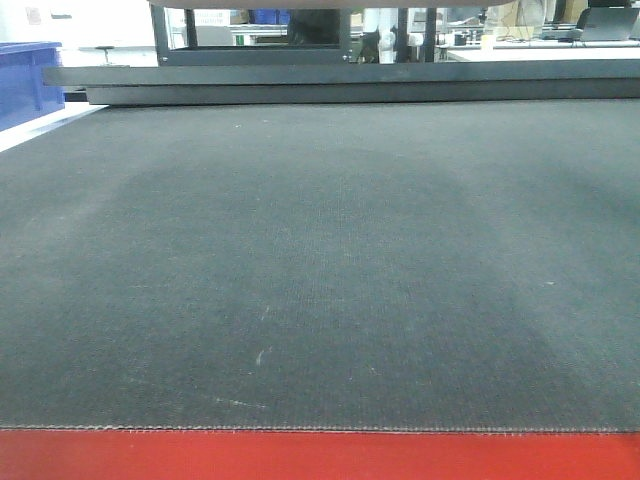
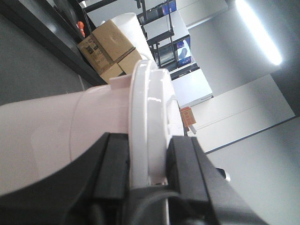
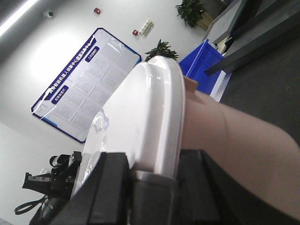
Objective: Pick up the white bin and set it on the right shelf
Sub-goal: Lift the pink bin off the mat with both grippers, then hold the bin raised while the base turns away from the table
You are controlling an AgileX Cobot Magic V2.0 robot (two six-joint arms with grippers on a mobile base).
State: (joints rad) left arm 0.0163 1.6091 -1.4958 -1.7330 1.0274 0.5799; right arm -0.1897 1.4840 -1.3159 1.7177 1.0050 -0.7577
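Observation:
The white bin (image 2: 56, 136) fills both wrist views and is lifted off the dark mat. In the left wrist view my left gripper (image 2: 147, 164) is shut on its white rim, one black finger (image 2: 112, 164) against the pale wall and the other on the lid side. The right wrist view has my right gripper (image 3: 154, 187) shut on the opposite rim of the white bin (image 3: 159, 108), whose pinkish wall runs off to the right. The bin's underside shows along the top edge of the front view, but the grippers do not appear there. The right shelf is out of view.
A black mat (image 1: 320, 260) covers the table, which has a red front edge (image 1: 320, 455). A blue bin (image 1: 25, 80) stands at the far left and a dark rack frame (image 1: 260, 45) behind. Cardboard boxes (image 2: 110, 44) sit beyond the white bin.

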